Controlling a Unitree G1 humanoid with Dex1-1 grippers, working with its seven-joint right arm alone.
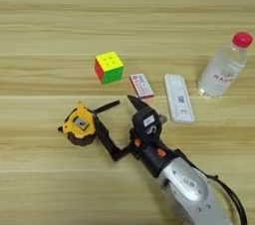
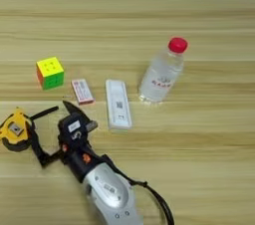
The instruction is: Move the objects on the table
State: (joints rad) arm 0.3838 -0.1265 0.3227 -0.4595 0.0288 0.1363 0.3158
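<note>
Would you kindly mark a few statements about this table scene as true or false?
1. The puzzle cube shows a yellow top. True.
2. The bottle has a blue cap. False: the cap is red.
3. The pincer is open, beside the tape measure. True.
4. The red-and-white packet lies on top of the cube. False: it lies on the table, between the cube and the white flat device.
</note>
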